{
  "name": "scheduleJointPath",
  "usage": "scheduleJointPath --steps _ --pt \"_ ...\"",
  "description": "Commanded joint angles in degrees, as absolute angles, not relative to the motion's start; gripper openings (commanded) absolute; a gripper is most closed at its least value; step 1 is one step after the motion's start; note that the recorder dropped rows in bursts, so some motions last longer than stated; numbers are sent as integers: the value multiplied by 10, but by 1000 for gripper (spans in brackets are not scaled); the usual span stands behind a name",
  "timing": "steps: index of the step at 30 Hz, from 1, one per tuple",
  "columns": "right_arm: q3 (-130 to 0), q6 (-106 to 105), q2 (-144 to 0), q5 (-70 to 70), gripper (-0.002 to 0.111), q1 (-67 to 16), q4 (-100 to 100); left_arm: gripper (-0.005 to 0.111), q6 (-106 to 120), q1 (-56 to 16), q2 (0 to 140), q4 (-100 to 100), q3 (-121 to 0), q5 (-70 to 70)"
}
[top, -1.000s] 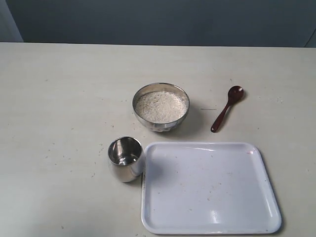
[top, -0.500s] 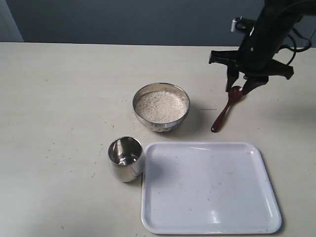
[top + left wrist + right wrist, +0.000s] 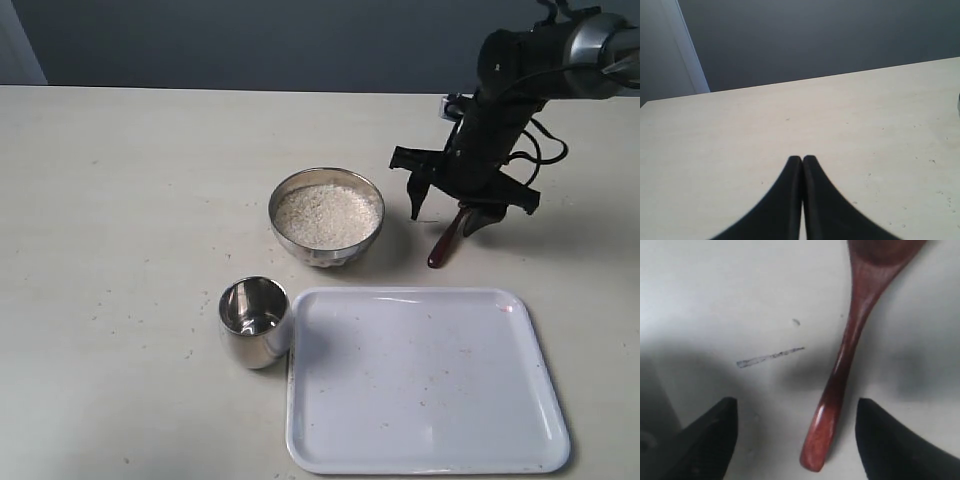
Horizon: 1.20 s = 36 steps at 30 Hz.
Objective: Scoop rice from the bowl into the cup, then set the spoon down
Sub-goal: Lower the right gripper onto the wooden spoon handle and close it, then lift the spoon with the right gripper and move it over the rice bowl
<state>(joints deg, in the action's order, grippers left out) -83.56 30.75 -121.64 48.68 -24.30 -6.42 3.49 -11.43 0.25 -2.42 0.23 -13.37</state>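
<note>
The steel bowl (image 3: pixel 325 255) stands mid-table, filled with white rice (image 3: pixel 326 215). In front of it to the left is the small steel cup (image 3: pixel 255 322), upright, with no heap of rice showing inside. The reddish-brown wooden spoon (image 3: pixel 441 247) lies flat on the table right of the bowl, its oval end hidden under the arm. My right gripper (image 3: pixel 443 218) is low over the handle and open. In the right wrist view the spoon's handle end (image 3: pixel 826 430) lies between the spread fingers of that gripper (image 3: pixel 796 407), touching neither. My left gripper (image 3: pixel 802 159) is shut and empty over bare table.
A white rectangular tray (image 3: pixel 430 385) lies at the front right, its left edge touching the cup. A short dark line (image 3: pixel 770 357) marks the table beside the spoon handle. The table's far edge meets a dark wall.
The right arm came into view from the upper right, then moved down and left along the spoon, from over its oval end to low over the handle. The spoon, bowl and cup have not moved.
</note>
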Motion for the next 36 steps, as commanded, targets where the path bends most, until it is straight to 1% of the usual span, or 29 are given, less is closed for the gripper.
scheduleJointPath --steps 1,5,10,13,18,22,23,25,27,28,32,36 --pt "-819 328 -1215 485 64 -253 -39 1 31 -116 0 -25 0 -133" --pt "-794 346 -1215 487 64 -253 -29 1 31 -116 0 -25 0 -133" --pt "-768 347 -1215 457 64 -253 -33 1 31 -116 0 -25 0 -133" --pt "-766 350 -1215 456 61 -253 -32 1 31 -116 0 -25 0 -133" --pt "-766 371 -1215 422 48 -253 -32 1 31 -116 0 -25 0 -133" --pt "-766 371 -1215 415 44 -253 -32 1 31 -116 0 -25 0 -133" --pt "-766 371 -1215 415 40 -253 -32 1 31 -116 0 -25 0 -133" --pt "-766 371 -1215 416 27 -254 -33 1 31 -116 0 -25 0 -133" --pt "-766 371 -1215 418 5 -257 -32 1 31 -116 0 -25 0 -133" --pt "-766 371 -1215 418 0 -257 -29 1 31 -116 0 -25 0 -133" --pt "-766 315 -1202 419 0 -260 -22 1 31 -116 0 -25 0 -133" --pt "-766 188 -1157 419 0 -263 11 1 31 -116 0 -25 0 -133"
